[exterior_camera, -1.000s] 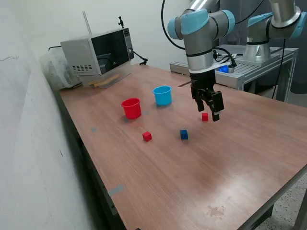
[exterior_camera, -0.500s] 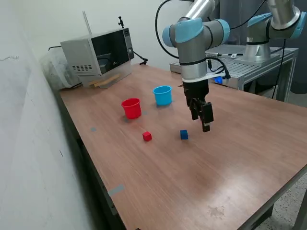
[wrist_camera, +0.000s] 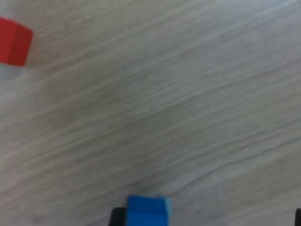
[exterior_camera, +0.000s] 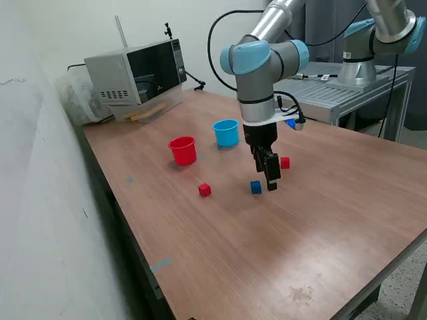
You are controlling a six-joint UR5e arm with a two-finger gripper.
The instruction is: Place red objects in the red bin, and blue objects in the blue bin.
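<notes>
My gripper (exterior_camera: 270,179) hangs low over the table, just to the exterior view's right of a dark blue cube (exterior_camera: 255,187). In the wrist view this blue cube (wrist_camera: 146,211) lies beside one dark fingertip (wrist_camera: 116,217); the other fingertip shows far off at the frame edge, so the jaws stand wide open and empty. One red cube (exterior_camera: 285,162) lies just behind the gripper, and another (exterior_camera: 204,190) lies further to the exterior view's left. A red cube (wrist_camera: 14,41) also shows in the wrist view. The red cup (exterior_camera: 183,150) and light blue cup (exterior_camera: 226,133) stand upright behind. A second blue cube is not in view.
A microwave (exterior_camera: 137,75) stands at the back left of the wooden table (exterior_camera: 253,253). A second robot arm (exterior_camera: 373,40) stands on a metal bench at the back right. A wall runs along the exterior view's left.
My gripper has moved toward the exterior view's left and come lower, from above the right-hand red cube to beside the blue cube. The cubes and cups have not moved.
</notes>
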